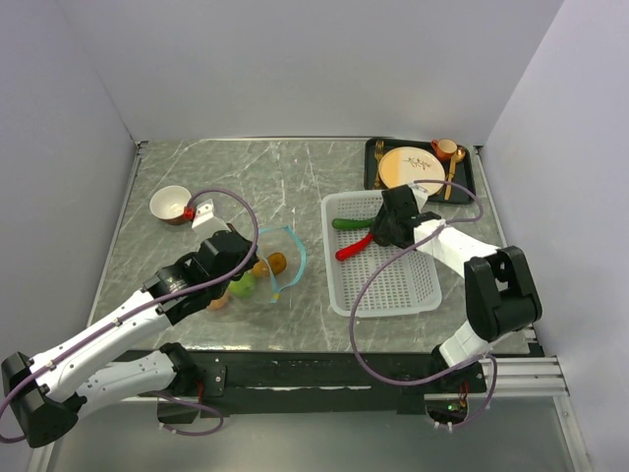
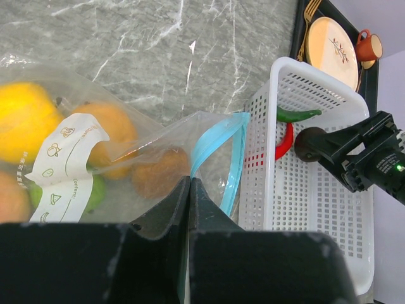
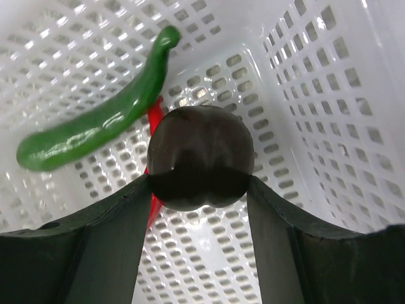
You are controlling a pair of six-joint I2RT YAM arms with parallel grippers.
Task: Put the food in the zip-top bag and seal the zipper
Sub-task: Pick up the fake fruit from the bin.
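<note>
The clear zip-top bag (image 2: 145, 136) lies left of the white basket, its blue zipper (image 2: 235, 152) gaping open. Yellow (image 2: 22, 120), orange (image 2: 111, 130), green (image 2: 95, 193) and brownish (image 2: 158, 172) food rounds sit inside it. My left gripper (image 2: 190, 180) is shut on the bag's mouth edge, beside the zipper (image 1: 295, 251). Over the basket's far end, my right gripper (image 3: 199, 180) is open around a dark brown round (image 3: 199, 152). A green pepper (image 3: 95, 130) and a red pepper (image 3: 154, 117) lie just left of it.
The white mesh basket (image 1: 393, 285) stands right of centre. Behind it is a black tray (image 1: 371, 162) with a tan plate (image 1: 411, 167), an orange cup (image 1: 444, 148) and gold cutlery. A white bowl (image 1: 170, 204) sits at the left.
</note>
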